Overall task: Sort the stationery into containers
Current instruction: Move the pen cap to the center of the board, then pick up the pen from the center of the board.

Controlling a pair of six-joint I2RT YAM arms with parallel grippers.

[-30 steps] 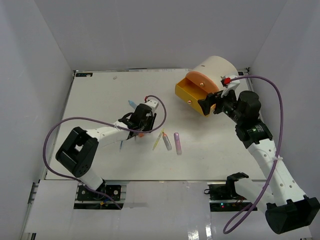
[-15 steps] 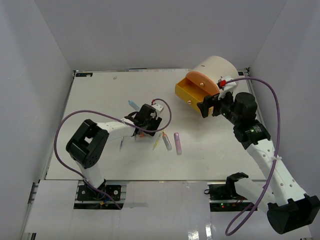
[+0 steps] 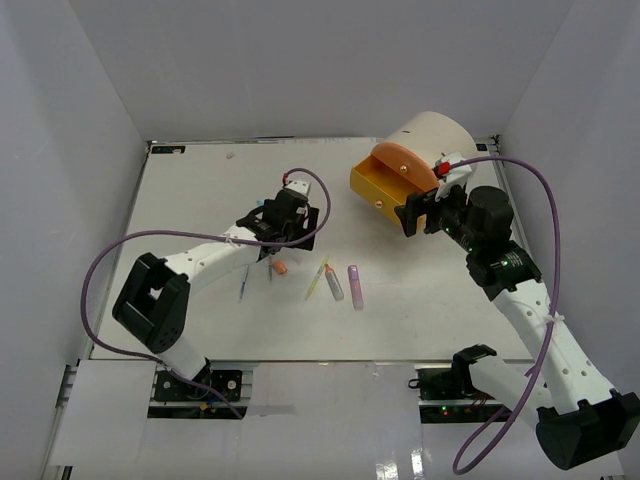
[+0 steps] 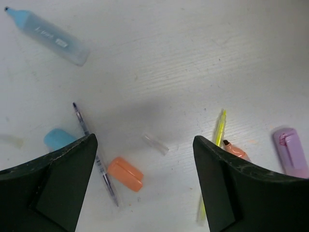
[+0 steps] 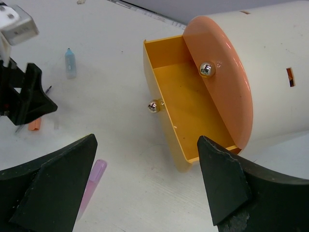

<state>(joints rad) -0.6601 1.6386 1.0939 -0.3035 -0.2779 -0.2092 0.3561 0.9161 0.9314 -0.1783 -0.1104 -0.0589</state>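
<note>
Left end effector (image 4: pixel 144 145) stands wide above the orange cap (image 4: pixel 125 174), which lies between its jaws.

Label on light-blue marker (image 4: pixel 48 35): print too blurred to read; nothing else legible.

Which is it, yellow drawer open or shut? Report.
Open: the yellow drawer is pulled out of the cream cylinder, its bare floor showing.

I see the white table (image 3: pixel 190 190) carrying a blue marker (image 4: pixel 48 35), thin pen (image 4: pixel 94 152), blue cap (image 4: pixel 59 138), orange cap (image 4: pixel 125 174), clear cap (image 4: pixel 155 144), yellow pen (image 4: pixel 215 154), orange marker (image 4: pixel 236 151), purple marker (image 4: pixel 291 152) and, far right, the cylinder (image 3: pixel 435 130).
</note>
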